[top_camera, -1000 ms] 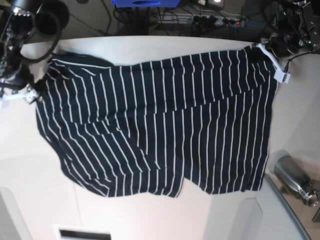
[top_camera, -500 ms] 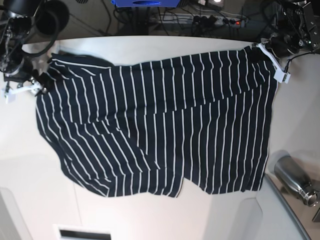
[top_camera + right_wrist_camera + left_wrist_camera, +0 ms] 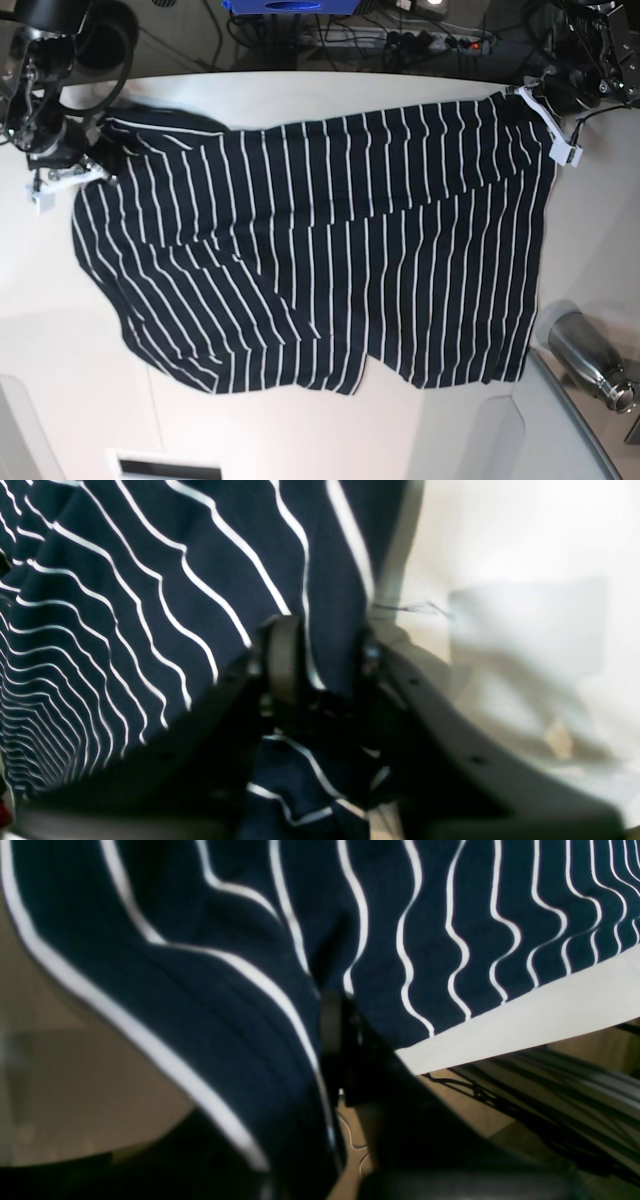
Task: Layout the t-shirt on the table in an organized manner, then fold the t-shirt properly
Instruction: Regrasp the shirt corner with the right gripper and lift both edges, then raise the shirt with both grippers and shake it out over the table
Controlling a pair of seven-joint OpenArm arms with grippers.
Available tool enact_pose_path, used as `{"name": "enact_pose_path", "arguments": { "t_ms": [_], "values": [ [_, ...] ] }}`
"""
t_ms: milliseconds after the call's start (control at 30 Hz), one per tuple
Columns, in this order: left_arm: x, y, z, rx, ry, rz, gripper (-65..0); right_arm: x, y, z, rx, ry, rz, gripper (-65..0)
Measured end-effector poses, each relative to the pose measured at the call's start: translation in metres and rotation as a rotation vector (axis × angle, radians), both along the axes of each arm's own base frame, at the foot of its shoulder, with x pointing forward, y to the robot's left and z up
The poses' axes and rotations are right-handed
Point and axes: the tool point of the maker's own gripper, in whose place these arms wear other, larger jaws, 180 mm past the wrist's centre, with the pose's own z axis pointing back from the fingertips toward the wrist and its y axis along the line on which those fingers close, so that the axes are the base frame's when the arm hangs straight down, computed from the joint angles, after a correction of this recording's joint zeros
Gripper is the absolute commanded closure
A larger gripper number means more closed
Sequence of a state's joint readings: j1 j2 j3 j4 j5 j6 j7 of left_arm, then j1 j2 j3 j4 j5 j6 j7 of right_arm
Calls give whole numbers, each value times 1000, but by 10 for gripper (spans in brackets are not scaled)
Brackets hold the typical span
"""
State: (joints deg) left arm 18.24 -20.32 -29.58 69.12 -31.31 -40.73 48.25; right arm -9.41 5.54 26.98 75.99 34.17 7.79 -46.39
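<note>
White table [image 3: 300, 430], striped t-shirt [image 3: 320, 250] spread across it.
T-shirt lies mostly flat, rumpled, reaching the table's far edge. Left gripper [image 3: 545, 110] is clamped tight on its hem at one far corner; right gripper [image 3: 320, 655] has fabric between partly parted jaws at the other.

Even, bright light on the table [image 3: 300, 430] in the base view, dim behind its far edge. Both wrist views are blurred up close; the t-shirt [image 3: 500, 930] stripes look sharper farther off
</note>
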Motion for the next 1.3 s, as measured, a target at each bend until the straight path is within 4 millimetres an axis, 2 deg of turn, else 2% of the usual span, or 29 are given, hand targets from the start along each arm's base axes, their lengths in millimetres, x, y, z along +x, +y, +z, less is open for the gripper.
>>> {"name": "enact_pose_path", "arguments": {
  "t_ms": [67,133,233,333,400,500,567,667,767,833,867,967,1033,1100,1200,1300],
  "values": [
    [0,0,0,1,0,0,0,-3,-6,1,-3,2,-21,0],
    [-1,1,0,4,3,-2,0,-5,-10,10,-29,-5,-12,-6],
    [-2,5,0,54,15,-42,0,0,-12,41,-74,-55,33,-8],
    [-2,10,3,156,43,-113,0,7,-3,71,-85,-86,98,-8],
    [-4,8,6,182,54,-143,0,3,1,76,-53,-67,57,-8],
    [-11,13,13,221,117,-177,0,-20,1,76,-17,2,20,-8],
    [0,24,30,261,72,-158,0,-31,-1,86,-47,4,32,-8],
    [7,40,57,324,4,-140,0,-32,4,108,-82,-46,73,-8],
    [1,47,63,360,18,-142,0,-45,9,99,-58,-8,77,-8],
    [7,44,63,361,17,-155,0,-45,5,92,-66,11,67,-8],
    [16,39,63,363,19,-181,0,-37,3,92,-74,7,67,-8],
    [64,28,72,432,-33,-262,0,25,5,111,-80,-117,137,-8],
    [93,19,80,473,-71,-305,0,54,2,113,-71,-144,148,-8],
    [114,5,78,457,-90,-331,0,65,-8,105,-68,-116,136,-8],
    [131,-7,65,429,-63,-346,0,67,-11,86,-22,-52,115,-8],
    [145,-9,57,428,-39,-332,0,84,-19,89,-19,-75,104,-8]
  ]
}}
